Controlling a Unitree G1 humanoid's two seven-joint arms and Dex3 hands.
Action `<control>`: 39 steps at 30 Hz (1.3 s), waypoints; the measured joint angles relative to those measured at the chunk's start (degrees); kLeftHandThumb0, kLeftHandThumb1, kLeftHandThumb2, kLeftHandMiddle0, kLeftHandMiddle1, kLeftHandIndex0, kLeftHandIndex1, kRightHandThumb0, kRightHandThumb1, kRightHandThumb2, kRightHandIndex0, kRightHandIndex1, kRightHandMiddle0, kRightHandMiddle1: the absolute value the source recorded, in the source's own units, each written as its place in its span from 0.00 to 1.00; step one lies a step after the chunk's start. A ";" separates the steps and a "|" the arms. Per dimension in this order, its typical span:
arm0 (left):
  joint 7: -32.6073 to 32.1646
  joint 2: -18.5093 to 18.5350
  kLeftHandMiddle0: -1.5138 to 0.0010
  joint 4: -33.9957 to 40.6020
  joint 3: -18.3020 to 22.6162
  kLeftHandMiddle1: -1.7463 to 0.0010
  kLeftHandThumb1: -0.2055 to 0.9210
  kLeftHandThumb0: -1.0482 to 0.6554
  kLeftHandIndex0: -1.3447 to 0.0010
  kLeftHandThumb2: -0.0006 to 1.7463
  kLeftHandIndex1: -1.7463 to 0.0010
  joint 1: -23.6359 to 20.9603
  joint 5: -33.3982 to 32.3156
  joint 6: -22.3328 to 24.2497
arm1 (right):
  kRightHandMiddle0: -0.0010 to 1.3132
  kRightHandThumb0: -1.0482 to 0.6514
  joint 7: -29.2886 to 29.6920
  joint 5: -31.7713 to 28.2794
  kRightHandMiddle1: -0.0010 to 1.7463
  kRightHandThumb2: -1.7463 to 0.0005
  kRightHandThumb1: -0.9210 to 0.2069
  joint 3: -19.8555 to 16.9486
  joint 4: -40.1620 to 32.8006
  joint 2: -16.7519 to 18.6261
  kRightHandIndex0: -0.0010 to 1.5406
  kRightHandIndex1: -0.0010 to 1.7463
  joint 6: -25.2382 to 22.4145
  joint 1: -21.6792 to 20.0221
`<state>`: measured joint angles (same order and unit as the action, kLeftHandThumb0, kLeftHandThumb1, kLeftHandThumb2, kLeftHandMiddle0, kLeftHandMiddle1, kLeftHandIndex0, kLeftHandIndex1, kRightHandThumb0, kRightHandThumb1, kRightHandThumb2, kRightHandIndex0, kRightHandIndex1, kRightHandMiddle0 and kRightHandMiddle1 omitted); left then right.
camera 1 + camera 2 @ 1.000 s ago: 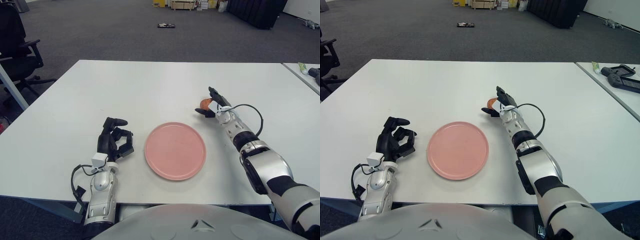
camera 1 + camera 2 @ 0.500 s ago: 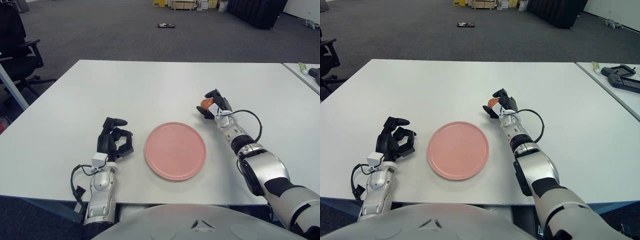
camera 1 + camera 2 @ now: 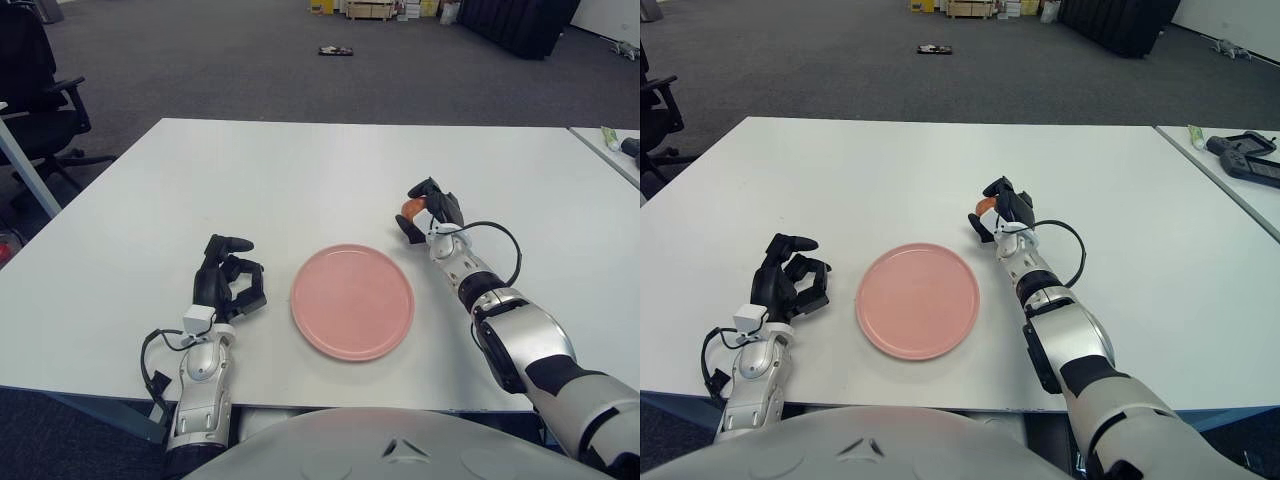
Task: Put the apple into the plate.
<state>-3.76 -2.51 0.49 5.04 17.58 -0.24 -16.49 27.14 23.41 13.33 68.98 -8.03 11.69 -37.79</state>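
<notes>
A small orange-red apple (image 3: 410,206) sits in my right hand (image 3: 424,209), whose black fingers are curled around it just above the white table, beyond the right rim of the pink plate (image 3: 352,300). Most of the apple is hidden by the fingers. The plate lies flat near the table's front middle and holds nothing. My left hand (image 3: 229,275) shows left of the plate with its fingers curled and nothing in them.
The white table (image 3: 300,180) stretches far behind the plate. A second table at the far right carries a dark device (image 3: 1240,153) and a small tube (image 3: 1196,134). A black office chair (image 3: 40,100) stands off the left edge.
My right hand closed around the apple and shifted a little left toward the plate. The left hand and plate stayed put.
</notes>
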 measured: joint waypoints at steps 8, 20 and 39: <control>-0.01 -0.11 0.60 0.04 0.00 0.09 0.49 0.61 0.68 0.71 0.00 0.00 -0.08 0.01 | 0.45 0.62 -0.04 -1.46 1.00 0.08 0.79 -1.46 -0.48 0.07 0.57 0.92 1.97 0.50; -0.23 -0.22 0.59 0.04 0.04 0.09 0.49 0.61 0.68 0.71 0.00 0.00 -0.07 0.02 | 0.47 0.62 0.71 -2.04 1.00 0.06 0.81 -2.31 -4.56 -0.22 0.58 0.94 2.90 3.07; -0.53 -0.82 0.58 -0.23 0.31 0.11 0.49 0.61 0.68 0.71 0.00 -0.25 -0.57 -0.33 | 0.47 0.62 5.20 -4.21 1.00 0.05 0.82 -7.32 -22.24 1.26 0.57 0.96 2.65 11.06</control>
<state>-4.29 -3.33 0.27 5.35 17.33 -0.81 -16.81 32.34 19.21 6.02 46.74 -6.78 14.34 -26.73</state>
